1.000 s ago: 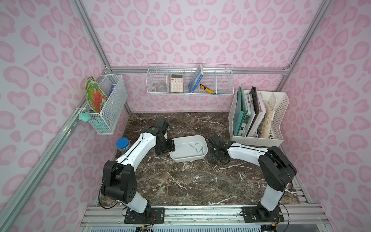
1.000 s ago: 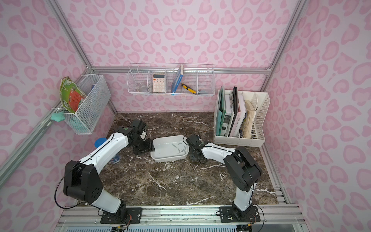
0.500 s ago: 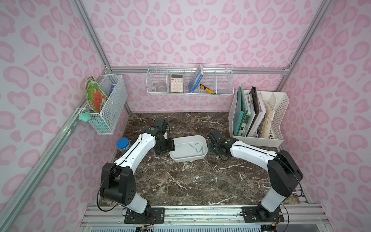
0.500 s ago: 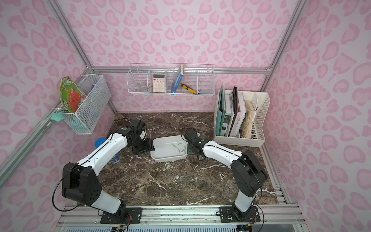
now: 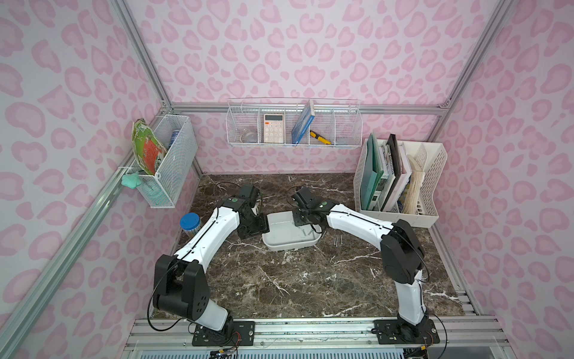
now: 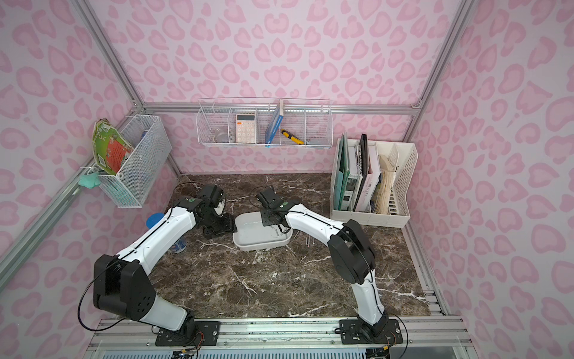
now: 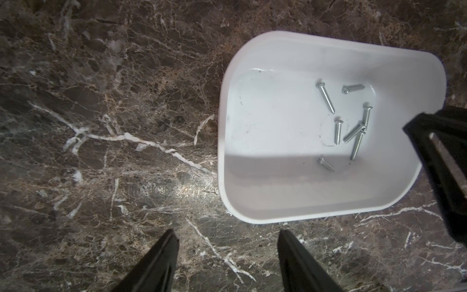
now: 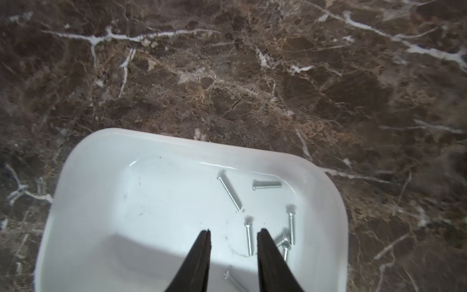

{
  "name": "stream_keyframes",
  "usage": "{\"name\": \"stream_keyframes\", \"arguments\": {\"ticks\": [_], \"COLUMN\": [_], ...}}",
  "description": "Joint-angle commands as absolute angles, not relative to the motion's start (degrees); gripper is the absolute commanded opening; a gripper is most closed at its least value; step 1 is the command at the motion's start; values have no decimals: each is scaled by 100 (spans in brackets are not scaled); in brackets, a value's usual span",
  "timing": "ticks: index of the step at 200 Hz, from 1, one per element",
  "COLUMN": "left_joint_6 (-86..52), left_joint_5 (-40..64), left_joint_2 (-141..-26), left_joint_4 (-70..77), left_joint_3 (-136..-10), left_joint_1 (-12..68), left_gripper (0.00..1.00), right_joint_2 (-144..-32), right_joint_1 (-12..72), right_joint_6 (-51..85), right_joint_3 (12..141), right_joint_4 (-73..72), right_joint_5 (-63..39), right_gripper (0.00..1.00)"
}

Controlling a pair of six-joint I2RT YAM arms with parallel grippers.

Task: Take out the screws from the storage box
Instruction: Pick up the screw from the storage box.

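Reaching: right end effector (image 8: 234, 230) spread, empty above storage box (image 5: 289, 247); next, pinch screws (image 8: 249, 237) at its three-o'clock end. Left end effector (image 7: 228, 232) spread.

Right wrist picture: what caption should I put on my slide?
Open right end effector over loose screws in the white storage box on a marble table.

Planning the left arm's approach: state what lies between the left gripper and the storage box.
Nothing: only bare marble tabletop between left gripper and storage box rim, shown in the left wrist view.
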State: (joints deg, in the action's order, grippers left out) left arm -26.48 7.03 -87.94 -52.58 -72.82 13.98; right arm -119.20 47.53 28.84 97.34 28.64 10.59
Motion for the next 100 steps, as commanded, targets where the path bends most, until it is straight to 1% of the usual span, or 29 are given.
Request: {"name": "stream_keyframes", "arguments": {"ticks": [1,33,55,100], "left_joint_6": [-2654,-2657,-2657,-2653], "left_joint_5": [624,655,677,746], "left_joint_2": [-8766,-8788,-8789,-8824], "left_joint_4": [-5271,-5272,-5272,-5282], "left_joint_3": [-7277,-7277,-7282,-7291], "left_joint_1": [1371,1362,1354,1332], "left_gripper": [68,68,68,68], "right_joint_2": [-12277,-12739,-12955,-13427], "right_joint_1": [4751,4701,4676,4641], "right_joint_6": [2404,2211,2130,2044], "right_joint_3": [10083,10456,10584,11033], "right_joint_4": [3080,3128,3127,3466], "right_joint_5": [887,720,622,650], "right_gripper": [35,35,33,31]}}
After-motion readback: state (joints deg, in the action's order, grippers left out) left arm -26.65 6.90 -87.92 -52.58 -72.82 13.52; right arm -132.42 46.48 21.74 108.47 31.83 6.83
